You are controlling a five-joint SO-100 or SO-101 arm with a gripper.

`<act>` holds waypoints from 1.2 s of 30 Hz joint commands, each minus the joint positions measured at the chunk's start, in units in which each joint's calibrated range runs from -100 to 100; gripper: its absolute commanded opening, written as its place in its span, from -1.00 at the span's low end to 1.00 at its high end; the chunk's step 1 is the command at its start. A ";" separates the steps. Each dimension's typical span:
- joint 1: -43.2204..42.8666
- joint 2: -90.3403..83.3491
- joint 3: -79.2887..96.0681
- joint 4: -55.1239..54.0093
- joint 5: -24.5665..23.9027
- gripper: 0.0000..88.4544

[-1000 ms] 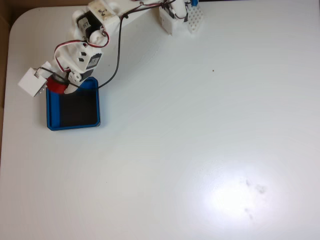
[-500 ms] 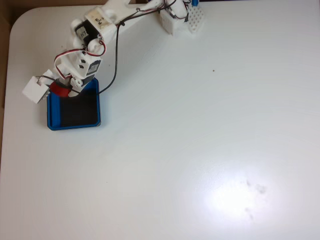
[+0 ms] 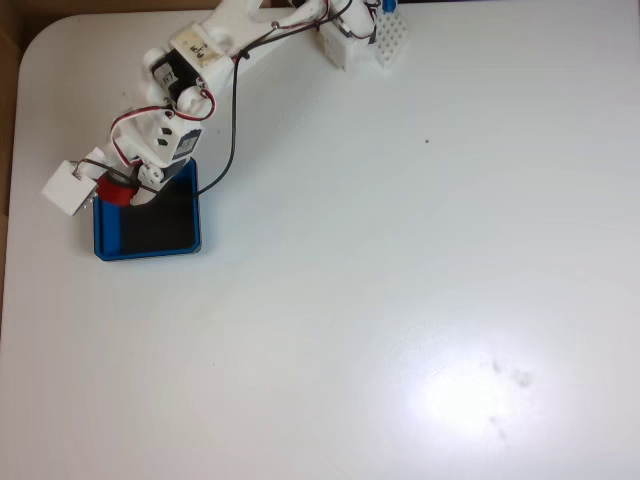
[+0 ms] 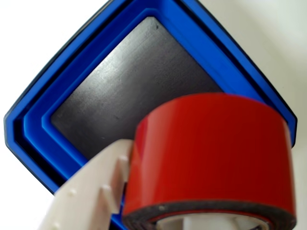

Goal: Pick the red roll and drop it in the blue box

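White two-finger gripper (image 3: pixel 122 190) clamped on small red roll (image 3: pixel 115 190); roll held between fingers over top-left corner of square blue box with black floor (image 3: pixel 147 250). Box sits near left edge of white worktop (image 3: pixel 400 250). Wrist view: red roll (image 4: pixel 211 158) above dark box floor (one white finger (image 4: pixel 91 191) visible at roll's left).

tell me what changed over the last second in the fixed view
The end effector, shut on the red roll, shifted slightly down the picture, with the roll hanging over the blue box's upper left corner. The arm's elbow section also shifted a bit down. The roll has not been let go. The box and the white table stayed as they were.
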 commanded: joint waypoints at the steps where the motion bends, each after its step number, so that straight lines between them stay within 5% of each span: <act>1: -0.44 -0.78 -3.17 -1.13 0.25 -0.98; 36: -1.91 0.14 -2.99 4.31 0.16 -0.98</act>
